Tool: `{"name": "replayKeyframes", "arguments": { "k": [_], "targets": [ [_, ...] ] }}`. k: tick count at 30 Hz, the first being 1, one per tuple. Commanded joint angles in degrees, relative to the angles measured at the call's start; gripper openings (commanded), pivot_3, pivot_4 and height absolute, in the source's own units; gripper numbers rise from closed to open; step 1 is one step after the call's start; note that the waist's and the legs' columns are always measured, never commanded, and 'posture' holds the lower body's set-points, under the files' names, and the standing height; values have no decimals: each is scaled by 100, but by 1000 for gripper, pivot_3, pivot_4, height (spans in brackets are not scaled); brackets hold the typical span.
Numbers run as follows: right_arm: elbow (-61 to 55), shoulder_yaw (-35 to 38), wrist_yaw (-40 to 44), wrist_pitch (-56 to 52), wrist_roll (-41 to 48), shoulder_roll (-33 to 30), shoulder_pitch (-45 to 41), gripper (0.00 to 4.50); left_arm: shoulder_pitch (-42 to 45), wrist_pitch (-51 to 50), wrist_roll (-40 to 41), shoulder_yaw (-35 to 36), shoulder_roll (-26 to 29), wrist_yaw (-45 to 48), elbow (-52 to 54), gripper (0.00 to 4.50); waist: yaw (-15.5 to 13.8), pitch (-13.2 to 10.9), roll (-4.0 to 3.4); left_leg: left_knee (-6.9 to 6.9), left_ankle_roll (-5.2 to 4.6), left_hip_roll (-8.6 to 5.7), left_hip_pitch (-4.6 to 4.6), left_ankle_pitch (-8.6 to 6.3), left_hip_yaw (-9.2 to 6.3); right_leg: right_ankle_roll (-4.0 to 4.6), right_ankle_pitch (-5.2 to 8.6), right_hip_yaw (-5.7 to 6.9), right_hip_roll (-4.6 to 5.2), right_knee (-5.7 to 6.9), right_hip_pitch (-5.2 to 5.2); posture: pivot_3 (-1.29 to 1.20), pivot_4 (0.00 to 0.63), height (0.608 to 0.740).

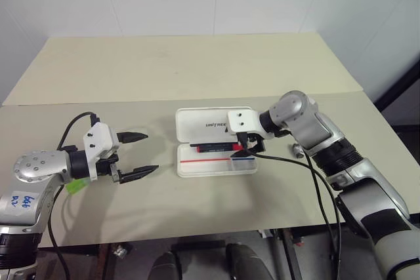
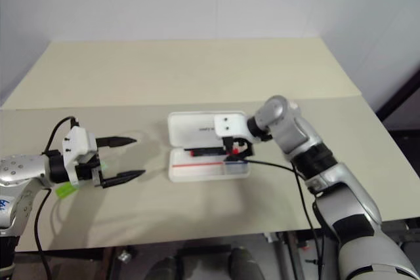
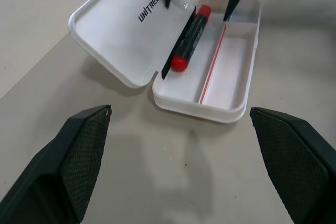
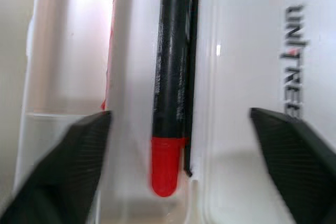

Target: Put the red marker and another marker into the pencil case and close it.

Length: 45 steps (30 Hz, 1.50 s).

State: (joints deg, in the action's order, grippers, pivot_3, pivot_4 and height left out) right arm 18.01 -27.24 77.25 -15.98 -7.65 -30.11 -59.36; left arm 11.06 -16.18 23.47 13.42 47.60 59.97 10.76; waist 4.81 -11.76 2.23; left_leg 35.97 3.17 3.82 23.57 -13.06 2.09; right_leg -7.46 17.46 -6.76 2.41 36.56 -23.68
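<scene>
The pencil case (image 1: 186,162) lies open at the table's centre, lid (image 3: 121,40) tilted back, tray toward me. The red marker (image 4: 170,87), black with red ends, rests loose in the tray along the hinge (image 1: 213,145). My right gripper (image 1: 248,151) hangs open over the tray's right end, its fingers either side of the marker and not touching it. My left gripper (image 1: 151,153) is open and empty, a hand's width left of the case, pointing at it. The other marker, a pale green highlighter (image 1: 74,186), lies on the table under my left forearm.
A small grey object (image 1: 296,151) sits on the table just right of the case, near my right arm's cable. A second table top (image 1: 184,63) extends behind. The front edge (image 1: 197,231) is well below the case.
</scene>
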Motion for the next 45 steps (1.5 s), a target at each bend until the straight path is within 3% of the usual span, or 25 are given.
{"name": "replayKeyframes", "arguments": {
  "k": [1, 8, 15, 18, 24, 28, 34, 45],
  "targets": [
    [-614, 327, 260, -368, 421, -5, -112, 4457, 142, 80, 116, 80, 28, -7, 99, 4500, 2, 0, 0, 0, 0, 0, 0, 0, 0, 0, 0, 1, 0, 0, 0, 0, 150, 740],
    [-1484, 828, 797, -698, 1565, -166, 305, 4457, 372, 107, 71, -40, 3, 10, -19, 4500, -3, 1, 2, 1, 0, 0, -2, 0, -2, 0, 0, 2, 0, -1, 4, 0, 150, 740],
    [-2414, 2066, 328, -1682, 3047, -246, 926, 4457, 32, 107, -85, 277, 156, -169, -45, 4500, 4, 2, 4, 1, 0, 0, -2, 0, -2, -1, 0, 2, 1, -2, 4, 0, 150, 740],
    [-2606, 2542, 177, -1372, 3263, -436, 1334, 4457, -435, 24, -371, 673, 406, -452, -16, 4500, 4, 3, 6, -7, 1, 4, -3, -1, -3, 1, 1, 2, 0, -7, 4, 0, 150, 740],
    [-2369, 2694, 21, -1051, 3182, -784, 1570, 4457, -1214, -300, -571, 1646, 1124, -361, -278, 4500, 21, 2, 8, -12, 2, 4, -12, -1, 1, 16, 9, 1, 1, -7, 3, 0, 150, 740],
    [-2027, 2629, 34, -826, 3124, -891, 1668, 4457, -1326, -1218, -659, 1865, 1964, -150, -452, 4500, 11, 3, 25, -17, 2, 2, -13, -1, 2, 106, 57, 2, 8, -11, 4, 0, 150, 740],
    [-2268, 2507, -163, -875, 3220, -761, 1845, 4457, -1338, -2288, -674, 1581, 2599, -44, -516, 4500, 11, 3, 25, -48, 2, -2, -14, -1, 9, 107, 60, 3, 13, -20, -3, 0, 150, 740],
    [-2922, 2722, -643, -1241, 3499, -897, 2153, 4457, -903, -2931, -811, 175, 2439, -413, -241, 4500, 4, 3, 26, -84, 12, 4, -11, -7, 7, 43, 49, 6, 2, -3, -29, 0, 150, 740]
  ]
}}
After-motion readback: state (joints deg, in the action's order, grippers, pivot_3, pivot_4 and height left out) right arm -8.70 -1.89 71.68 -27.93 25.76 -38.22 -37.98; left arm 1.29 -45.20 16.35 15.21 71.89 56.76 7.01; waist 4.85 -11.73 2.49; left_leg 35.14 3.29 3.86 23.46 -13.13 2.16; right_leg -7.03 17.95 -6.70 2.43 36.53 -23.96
